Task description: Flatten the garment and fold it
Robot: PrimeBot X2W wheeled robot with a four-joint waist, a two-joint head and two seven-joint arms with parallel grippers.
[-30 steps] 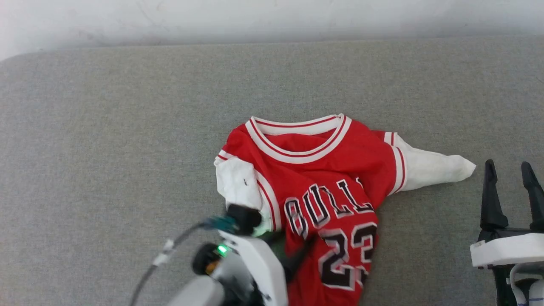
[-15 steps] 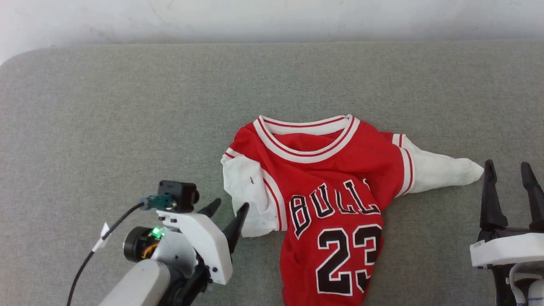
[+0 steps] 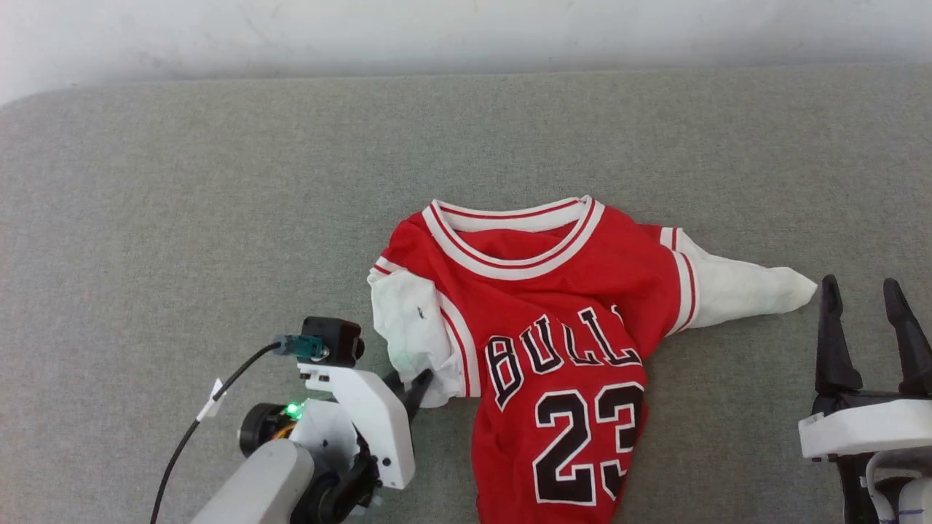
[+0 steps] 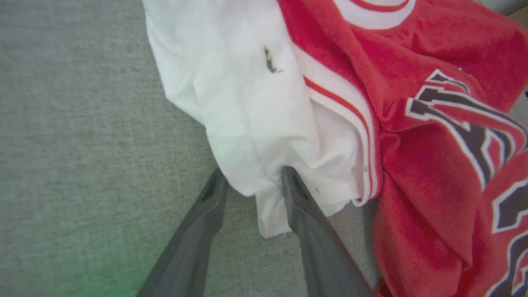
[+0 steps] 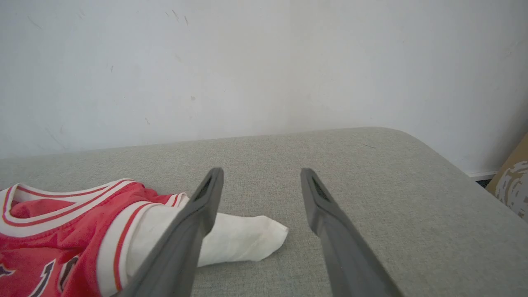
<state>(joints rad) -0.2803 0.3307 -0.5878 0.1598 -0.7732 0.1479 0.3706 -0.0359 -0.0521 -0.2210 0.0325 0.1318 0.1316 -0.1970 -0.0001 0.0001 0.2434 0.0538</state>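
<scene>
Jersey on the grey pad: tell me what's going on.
The red jersey lies rumpled on the grey pad, not yet flattened or folded. The left tool is closing, its fingers straddling the edge of the bunched white sleeve. The right tool is open beside the tip of the other sleeve, holding nothing.

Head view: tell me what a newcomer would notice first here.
The red garment with its black 23 lies rumpled in the middle of the grey padded surface. The left gripper, at lower left, has its fingers either side of a bunched white sleeve. The right gripper stands open at the right, just short of the other sleeve's tip.
</scene>
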